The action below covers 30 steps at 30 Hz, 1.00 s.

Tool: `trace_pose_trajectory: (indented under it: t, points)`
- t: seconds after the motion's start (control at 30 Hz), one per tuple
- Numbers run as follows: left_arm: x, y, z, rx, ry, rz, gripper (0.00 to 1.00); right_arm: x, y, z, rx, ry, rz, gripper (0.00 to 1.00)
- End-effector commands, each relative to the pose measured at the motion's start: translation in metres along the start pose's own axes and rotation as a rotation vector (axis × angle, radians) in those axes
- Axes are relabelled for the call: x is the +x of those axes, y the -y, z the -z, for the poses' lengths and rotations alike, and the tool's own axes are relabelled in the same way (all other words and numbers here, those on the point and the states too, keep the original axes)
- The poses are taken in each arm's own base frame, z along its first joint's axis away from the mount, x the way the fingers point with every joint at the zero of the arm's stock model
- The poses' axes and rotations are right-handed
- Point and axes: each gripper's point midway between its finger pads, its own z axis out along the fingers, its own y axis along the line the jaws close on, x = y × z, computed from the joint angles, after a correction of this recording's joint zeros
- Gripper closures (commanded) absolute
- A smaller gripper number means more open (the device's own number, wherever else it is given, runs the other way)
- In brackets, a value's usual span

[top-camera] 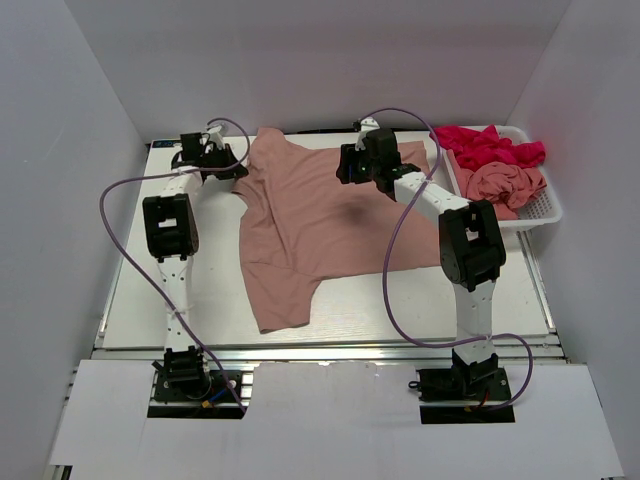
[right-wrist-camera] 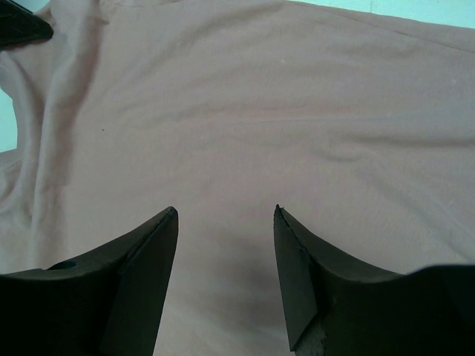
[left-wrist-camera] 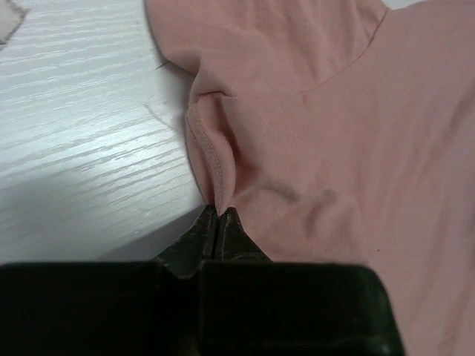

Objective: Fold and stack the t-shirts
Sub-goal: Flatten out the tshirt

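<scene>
T-shirt (top-camera: 310, 230), salmon, lies spread flat under both arms in the top view. Left wrist: left gripper (left-wrist-camera: 219, 216) jaws are pressed together, pinching its stitched edge at their tips. Right wrist: right gripper (right-wrist-camera: 226, 219) jaws stand spread over bare cloth, holding nothing. This looks like a spreading pull, so you next draw the edge out to the left and let go.

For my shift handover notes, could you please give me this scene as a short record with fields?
Spread shirt: salmon-pink t-shirt, lying open on the white table, not folded
Left jaws: shut on a fold at that shirt's edge
Right jaws: open over the same shirt, holding nothing
Basket: white mesh basket at the far right, holding a magenta-red shirt and a crumpled pink shirt
Stack: no folded stack in view
</scene>
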Motion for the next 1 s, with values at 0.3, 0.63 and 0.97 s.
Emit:
trace_pose_trajectory:
  t: [0.3,0.63,0.97]
  points:
    - [-0.034,-0.051,0.066,-0.200,0.019,-0.042,1.00,-0.024,-0.010,0.008,-0.022,0.063,0.015,0.41]
    - [-0.045,-0.051,0.071,-0.222,0.048,-0.058,0.51,-0.016,-0.010,0.005,-0.030,0.046,0.010,0.37]
    - [-0.055,0.023,0.129,-0.141,0.068,-0.051,0.02,-0.002,0.024,0.033,0.207,0.016,-0.071,0.28]
